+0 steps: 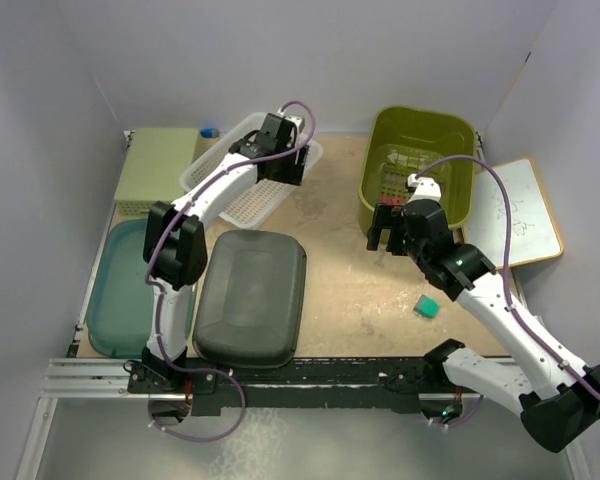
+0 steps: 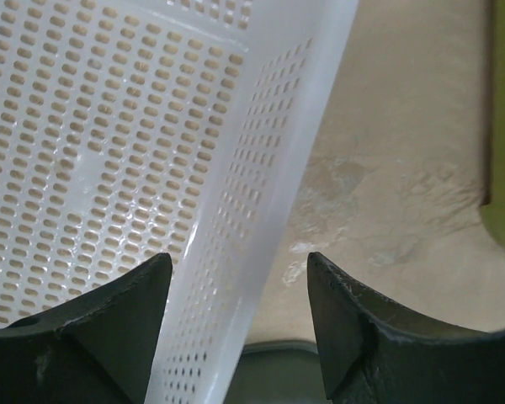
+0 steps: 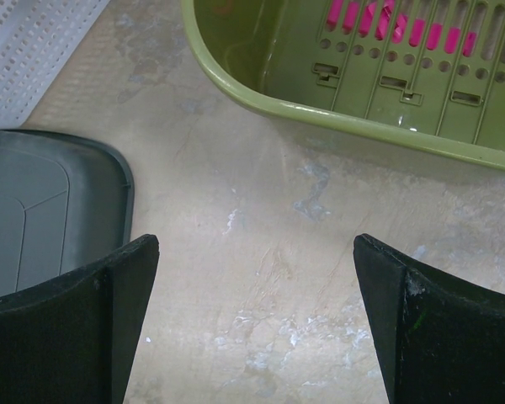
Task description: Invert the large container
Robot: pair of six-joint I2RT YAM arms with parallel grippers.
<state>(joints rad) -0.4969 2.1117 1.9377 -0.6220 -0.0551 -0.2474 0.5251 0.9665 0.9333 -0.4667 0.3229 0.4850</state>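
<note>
Counting one large grey container (image 1: pixel 250 297), bottom-up, lower centre-left; one white basket (image 1: pixel 242 195), upper centre; one green basket (image 1: pixel 420 118), upper right; one teal tray (image 1: pixel 120 290), left edge; one small teal block (image 1: pixel 427 307). Left gripper (image 2: pixel 240 278) spread wide astride the white basket's wall. Right gripper (image 3: pixel 257 252) spread wide over bare table (image 1: pixel 340 250).
</note>
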